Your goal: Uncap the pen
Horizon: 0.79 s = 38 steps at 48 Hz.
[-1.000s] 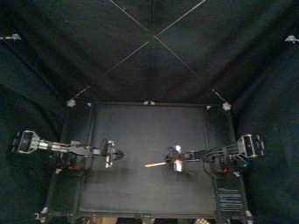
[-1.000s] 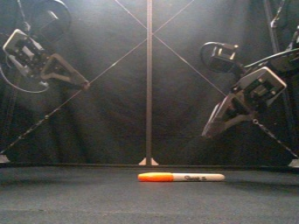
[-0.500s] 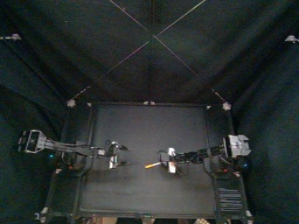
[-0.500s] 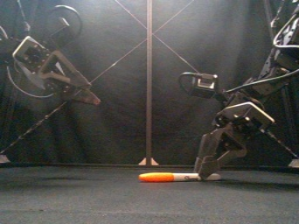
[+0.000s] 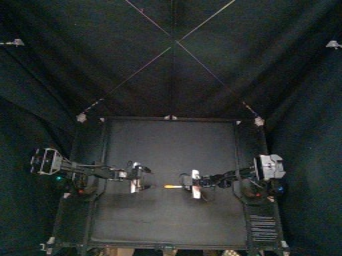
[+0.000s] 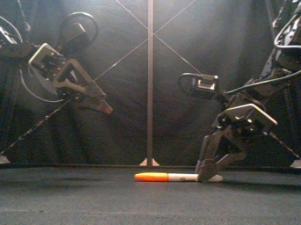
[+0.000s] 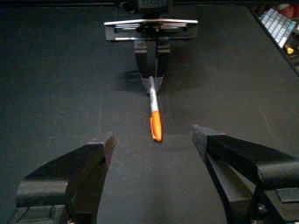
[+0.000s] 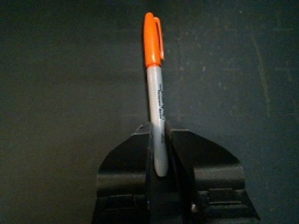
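The pen (image 6: pixel 171 177) is lying flat on the table (image 6: pixel 70 198), orange cap (image 6: pixel 150 177) pointing toward the left arm. The right gripper (image 6: pixel 209 174) is clamping the grey barrel's end, probably anchoring it so the cap can be pulled. The left gripper (image 6: pixel 101 106) is hanging above the table, jaws spread apart; its wrist view is showing the cap lined up between them
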Tool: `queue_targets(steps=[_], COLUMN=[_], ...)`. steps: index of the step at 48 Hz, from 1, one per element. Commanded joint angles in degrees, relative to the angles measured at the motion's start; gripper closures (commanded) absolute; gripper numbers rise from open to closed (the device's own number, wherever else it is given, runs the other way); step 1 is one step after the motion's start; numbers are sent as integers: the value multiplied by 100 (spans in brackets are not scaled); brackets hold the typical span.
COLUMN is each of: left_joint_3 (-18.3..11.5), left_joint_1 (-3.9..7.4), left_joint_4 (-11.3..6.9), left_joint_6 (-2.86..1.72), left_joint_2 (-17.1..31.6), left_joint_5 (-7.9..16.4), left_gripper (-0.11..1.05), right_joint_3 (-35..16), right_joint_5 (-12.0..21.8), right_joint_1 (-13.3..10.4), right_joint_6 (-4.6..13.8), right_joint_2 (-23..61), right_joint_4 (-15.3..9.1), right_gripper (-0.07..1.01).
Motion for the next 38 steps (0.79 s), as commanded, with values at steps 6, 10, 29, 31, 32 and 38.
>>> queue_targets(steps=[6, 10, 29, 31, 32, 38], left_joint_3=[-765, -923, -1187, -1187, -1195, -1195], left_joint_1=[9, 35, 53, 53, 44, 53], left_joint_4=[18, 18, 26, 18, 26, 26], left_joint_6=[9, 9, 9, 9, 9, 18], left_joint_2=[404, 554, 905, 905, 905, 914], left_joint_5=[738, 949, 1178, 1187, 1187, 1187], left_gripper=[-7, -7, -4, -2, -1, 9], right_joint_3=[-229, -255, -264, -264, -264, -264], right_joint_5=[62, 62, 70, 70, 70, 70], right_joint_1=[-158, -167, -211, -211, -211, -220], right_joint_6=[9, 18, 18, 18, 18, 18], right_joint_2=[-686, -809, -949, -949, -949, -940], right_joint_4=[-185, -264, -316, -316, -316, -316], right_gripper=[46, 46, 46, 46, 46, 46])
